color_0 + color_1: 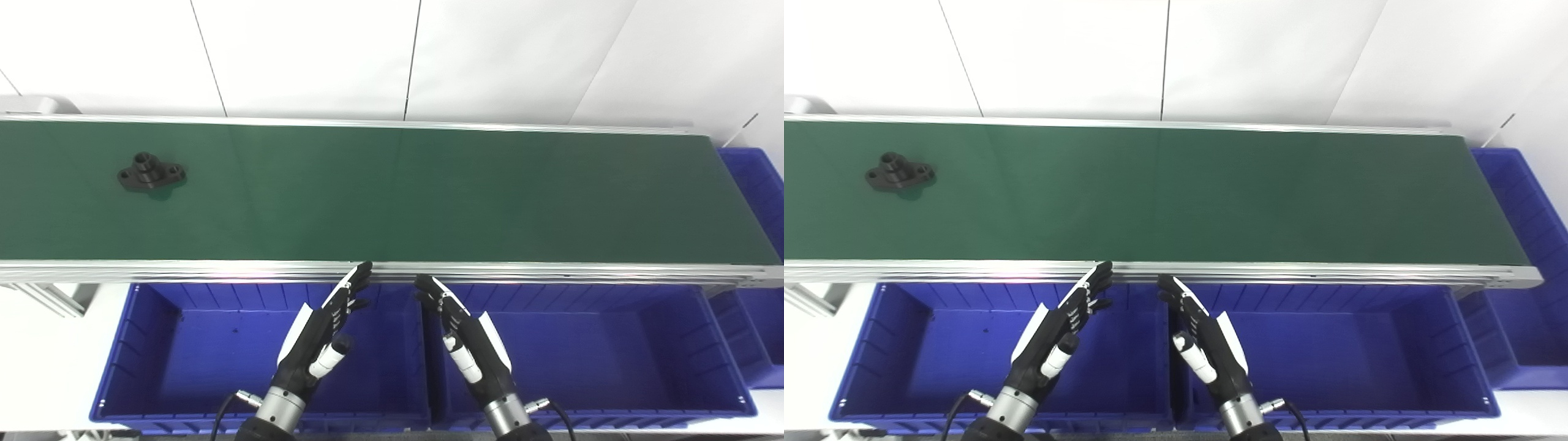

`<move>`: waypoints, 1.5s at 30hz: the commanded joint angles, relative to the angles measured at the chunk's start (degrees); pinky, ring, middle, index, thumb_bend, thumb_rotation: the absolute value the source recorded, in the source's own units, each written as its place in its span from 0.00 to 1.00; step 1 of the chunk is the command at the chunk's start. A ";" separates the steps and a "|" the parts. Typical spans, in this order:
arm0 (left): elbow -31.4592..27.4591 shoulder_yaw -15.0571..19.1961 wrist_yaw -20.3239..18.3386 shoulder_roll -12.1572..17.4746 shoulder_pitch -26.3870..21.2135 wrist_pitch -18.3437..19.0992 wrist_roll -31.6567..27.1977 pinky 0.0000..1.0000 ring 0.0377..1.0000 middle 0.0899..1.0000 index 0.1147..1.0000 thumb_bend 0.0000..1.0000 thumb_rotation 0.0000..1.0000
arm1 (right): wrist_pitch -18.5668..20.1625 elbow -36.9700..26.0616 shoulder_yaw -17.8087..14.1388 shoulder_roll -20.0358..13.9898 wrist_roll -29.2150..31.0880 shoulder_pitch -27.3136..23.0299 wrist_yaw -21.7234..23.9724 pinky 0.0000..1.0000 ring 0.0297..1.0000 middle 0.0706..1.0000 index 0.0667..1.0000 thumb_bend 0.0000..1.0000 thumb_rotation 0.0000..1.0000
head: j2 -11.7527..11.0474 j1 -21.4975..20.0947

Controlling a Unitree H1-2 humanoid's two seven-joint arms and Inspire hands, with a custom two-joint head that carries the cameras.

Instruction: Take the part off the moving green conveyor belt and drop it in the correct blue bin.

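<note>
A black flanged part (pixel 151 172) with a raised round boss lies on the green conveyor belt (pixel 429 196) at the far left; it also shows in the right eye view (pixel 900 174). My left hand (pixel 324 334) is open and empty, held over the left blue bin (pixel 153 343), fingertips near the belt's front rail. My right hand (pixel 468 340) is open and empty over the right blue bin (pixel 612 349). Both hands are far right of the part.
The belt's aluminium front rail (pixel 551 269) runs just ahead of my fingertips. A third blue bin (pixel 756 184) stands at the belt's right end. A white wall is behind the belt. A metal frame leg (pixel 49 297) shows at the lower left.
</note>
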 commanded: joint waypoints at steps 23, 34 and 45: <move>8.87 -0.03 1.19 -2.18 -3.50 -7.64 -0.87 0.85 0.94 0.94 0.89 1.00 0.97 | -3.51 5.55 -0.72 -0.90 2.68 -2.94 0.27 0.91 0.89 0.91 0.90 0.92 0.97 | -9.00 4.68; 10.28 -0.24 1.92 -2.53 -4.24 -8.44 -0.20 0.82 0.92 0.93 0.88 1.00 0.95 | -3.51 6.65 -0.78 -1.56 2.77 -3.49 0.26 0.90 0.89 0.91 0.91 0.93 0.98 | -9.63 6.62; 10.57 -0.62 2.68 -3.31 -4.77 -8.31 0.74 0.81 0.92 0.91 0.87 1.00 0.94 | -3.51 5.55 -1.83 -2.19 4.21 -3.65 1.82 0.92 0.88 0.90 0.92 0.91 0.94 | -7.33 8.98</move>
